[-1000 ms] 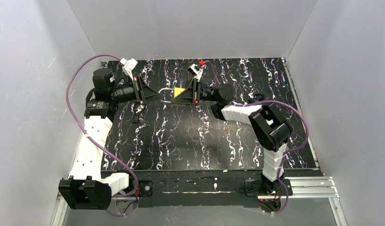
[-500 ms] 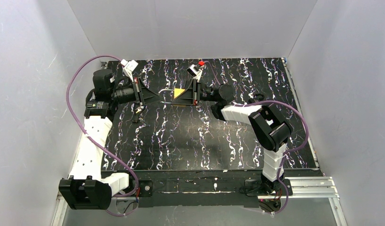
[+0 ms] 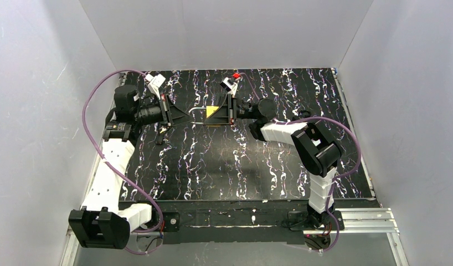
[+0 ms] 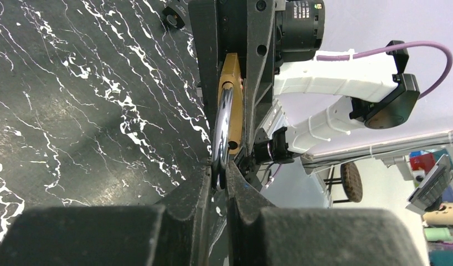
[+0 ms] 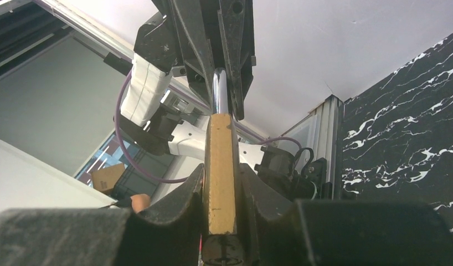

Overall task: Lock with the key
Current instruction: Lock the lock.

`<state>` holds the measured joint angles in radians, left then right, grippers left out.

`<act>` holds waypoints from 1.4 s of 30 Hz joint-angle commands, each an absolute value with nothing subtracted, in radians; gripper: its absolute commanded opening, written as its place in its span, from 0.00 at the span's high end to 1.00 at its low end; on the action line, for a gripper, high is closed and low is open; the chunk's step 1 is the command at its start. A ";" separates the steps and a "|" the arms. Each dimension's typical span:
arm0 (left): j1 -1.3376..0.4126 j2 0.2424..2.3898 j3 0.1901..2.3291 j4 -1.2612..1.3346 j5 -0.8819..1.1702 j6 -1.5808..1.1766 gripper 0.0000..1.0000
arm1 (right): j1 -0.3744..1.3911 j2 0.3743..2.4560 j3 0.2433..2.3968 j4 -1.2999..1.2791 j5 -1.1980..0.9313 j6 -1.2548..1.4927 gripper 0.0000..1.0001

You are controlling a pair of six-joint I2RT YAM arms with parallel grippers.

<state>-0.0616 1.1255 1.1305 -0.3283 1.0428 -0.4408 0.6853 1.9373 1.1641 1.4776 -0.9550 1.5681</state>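
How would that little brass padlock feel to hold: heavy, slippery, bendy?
Probably stiff and heavy for its size: the lock looks like solid brass with a metal shackle. The smooth, shiny shackle may be slippery, so the left gripper pinching it could slide. The flat body sides should grip well in the right gripper.

1 small black object (image 4: 172,18) lies on the black, white-veined table (image 3: 241,160).

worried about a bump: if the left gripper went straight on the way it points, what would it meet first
Most likely the brass body of the lock, whose shackle the left gripper pinches; the right gripper clamps that body just beyond.
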 commanded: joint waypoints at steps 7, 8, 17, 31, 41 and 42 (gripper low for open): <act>-0.142 1.138 1.053 -0.163 1.169 -0.643 1.00 | 0.758 1.911 1.242 1.689 -0.917 1.473 0.99; -0.143 1.138 1.046 -0.150 1.172 -0.656 1.00 | 0.758 1.911 1.244 1.682 -0.916 1.468 0.99; -0.189 1.116 1.020 -0.213 1.087 -0.546 1.00 | 0.759 1.930 1.283 1.720 -0.916 1.525 0.99; -0.295 1.219 0.990 -0.056 1.037 -0.605 1.00 | 0.852 1.976 1.314 1.697 -0.912 1.515 0.99; -0.335 1.243 0.949 0.008 1.052 -0.640 1.00 | 0.878 2.036 1.410 1.717 -0.908 1.557 0.99; -0.336 1.244 0.938 0.040 1.057 -0.657 1.00 | 0.881 2.039 1.422 1.722 -0.913 1.563 0.99</act>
